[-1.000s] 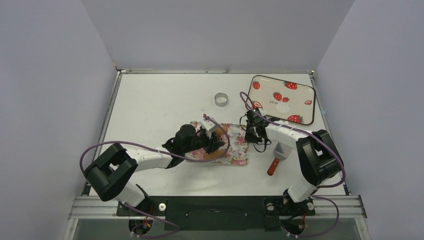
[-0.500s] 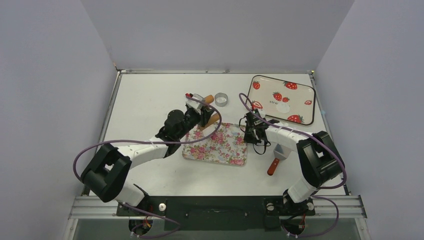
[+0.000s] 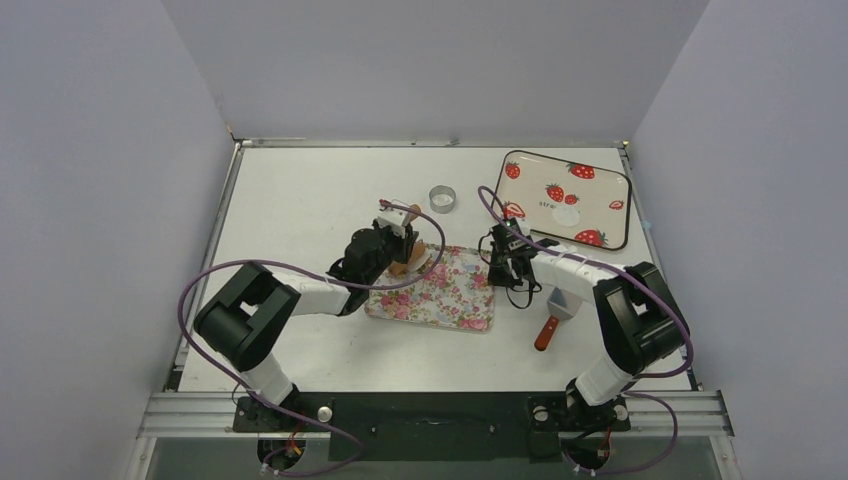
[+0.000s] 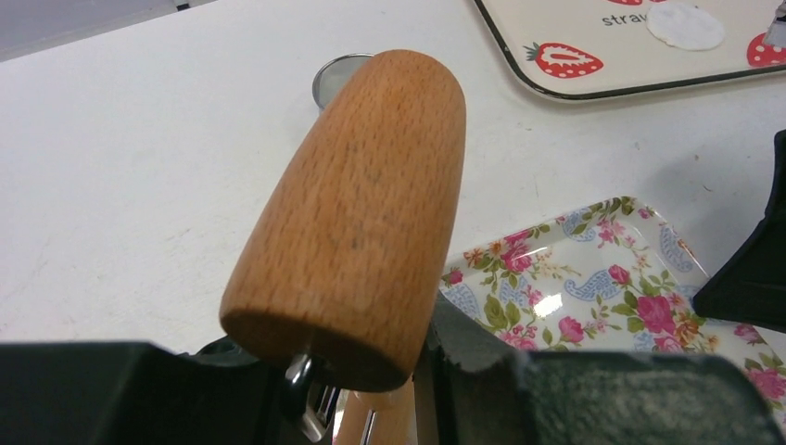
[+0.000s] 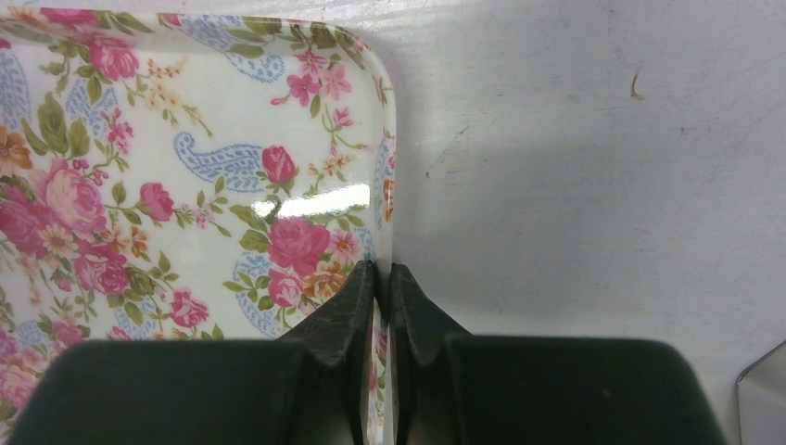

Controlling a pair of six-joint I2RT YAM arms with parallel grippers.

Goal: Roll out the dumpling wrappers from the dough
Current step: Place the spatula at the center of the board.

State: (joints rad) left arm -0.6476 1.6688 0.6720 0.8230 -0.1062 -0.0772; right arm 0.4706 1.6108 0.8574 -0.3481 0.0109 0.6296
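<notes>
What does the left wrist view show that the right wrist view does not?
Left wrist only: the roller held in the left jaws, the ring, and the strawberry tray with one wrapper on it. Right wrist only: the right jaws shut on the rim of the floral tray, and a corner of the spatula blade. Both: the floral tray and the table.

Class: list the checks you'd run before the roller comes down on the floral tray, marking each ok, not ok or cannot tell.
1. Left gripper clamped on the wooden roller: ok.
2. Right gripper pinching the floral tray rim: ok.
3. Dough lying on the floral tray: cannot tell, none shows.
4. Metal ring and spatula off the tray: ok.
5. Wrapper parked on the strawberry tray: ok.
</notes>
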